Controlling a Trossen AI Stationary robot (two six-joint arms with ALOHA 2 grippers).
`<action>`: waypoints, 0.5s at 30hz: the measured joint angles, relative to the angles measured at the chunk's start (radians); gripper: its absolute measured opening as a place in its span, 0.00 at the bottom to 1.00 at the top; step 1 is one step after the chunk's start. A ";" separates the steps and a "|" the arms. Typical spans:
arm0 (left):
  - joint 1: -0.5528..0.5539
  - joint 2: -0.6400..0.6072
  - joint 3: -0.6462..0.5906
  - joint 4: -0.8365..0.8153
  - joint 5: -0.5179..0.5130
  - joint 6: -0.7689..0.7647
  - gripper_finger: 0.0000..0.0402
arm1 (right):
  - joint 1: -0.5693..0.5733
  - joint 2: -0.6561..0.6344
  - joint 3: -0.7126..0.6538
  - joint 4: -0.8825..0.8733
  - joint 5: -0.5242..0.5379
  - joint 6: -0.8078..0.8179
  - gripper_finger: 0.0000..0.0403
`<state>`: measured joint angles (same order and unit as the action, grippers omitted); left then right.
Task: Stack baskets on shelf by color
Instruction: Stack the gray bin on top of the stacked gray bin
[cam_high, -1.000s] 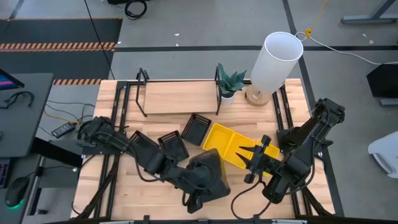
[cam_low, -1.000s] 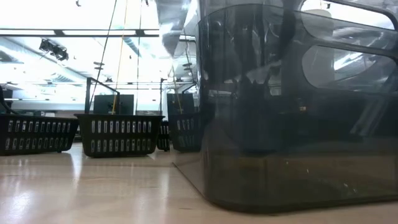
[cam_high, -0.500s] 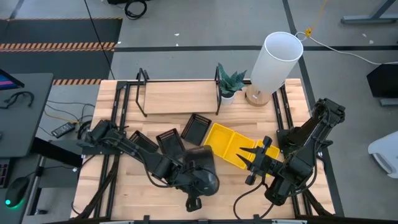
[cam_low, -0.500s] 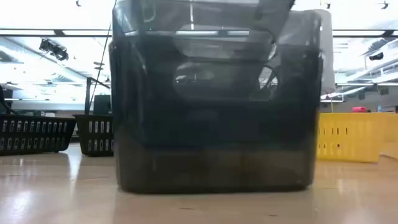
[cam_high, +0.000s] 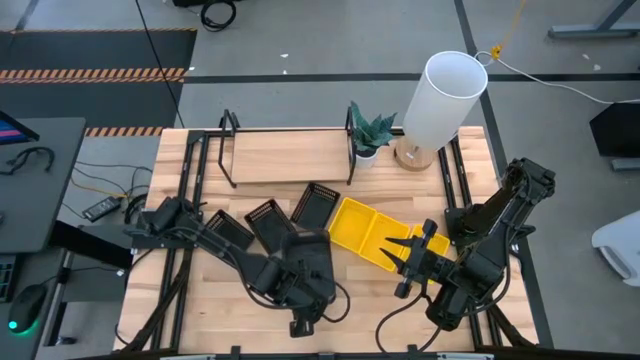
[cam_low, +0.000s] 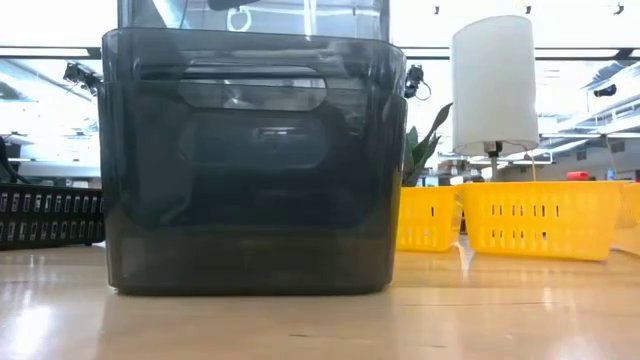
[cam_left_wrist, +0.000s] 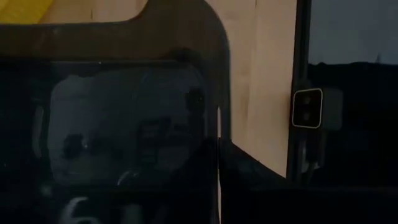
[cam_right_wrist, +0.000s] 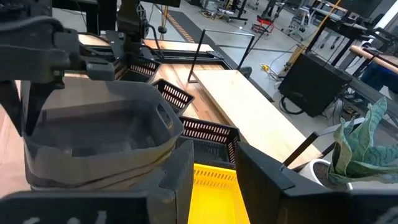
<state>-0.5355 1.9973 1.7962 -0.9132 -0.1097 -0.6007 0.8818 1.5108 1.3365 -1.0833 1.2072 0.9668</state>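
My left gripper (cam_high: 292, 274) reaches in from the table's left and is just opening to let go of the dark grey basket (cam_high: 312, 268), which looks like nested bins and fills the low view (cam_low: 250, 170). My right gripper (cam_high: 408, 256) hovers open over the near right end of the yellow baskets (cam_high: 372, 234), touching nothing; yellow plastic shows between its fingers (cam_right_wrist: 214, 186). Three black slatted baskets (cam_high: 270, 222) lie on the table between the grey basket and the shelf (cam_high: 290, 156). The shelf plank is bare. My left gripper is letting go of the dark grey basket by its wall on the near side, coming in steeply from above. The wrist and the basket hide the fingers themselves. The basket stands upright with its bottom (cam_low: 250, 288) on the table.
A small potted plant (cam_high: 370, 134) and a tall white lamp (cam_high: 440, 96) stand at the shelf's right end. Black frame rails run along both table sides. A small camera (cam_high: 302, 325) sits at the near edge, close to the grey basket. Bare wood lies near left.
My left gripper has drawn the dark grey basket along the table toward the left and slightly toward the far edge, turning it about as it went; the basket now stands beside the black baskets. The right arm has kept still.
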 joint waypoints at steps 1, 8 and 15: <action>-0.002 0.002 0.000 0.000 0.000 0.003 0.10 | 0.000 0.000 0.000 0.000 0.000 0.000 0.30; -0.008 0.003 0.000 0.031 0.002 0.003 0.36 | 0.000 0.000 0.000 0.001 -0.003 0.000 0.30; -0.011 0.003 0.000 0.086 0.002 0.010 0.56 | 0.000 0.000 0.000 0.003 -0.003 0.000 0.30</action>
<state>-0.5465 1.9999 1.7962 -0.8268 -0.1078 -0.5907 0.8818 1.5108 1.3365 -1.0803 1.2037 0.9666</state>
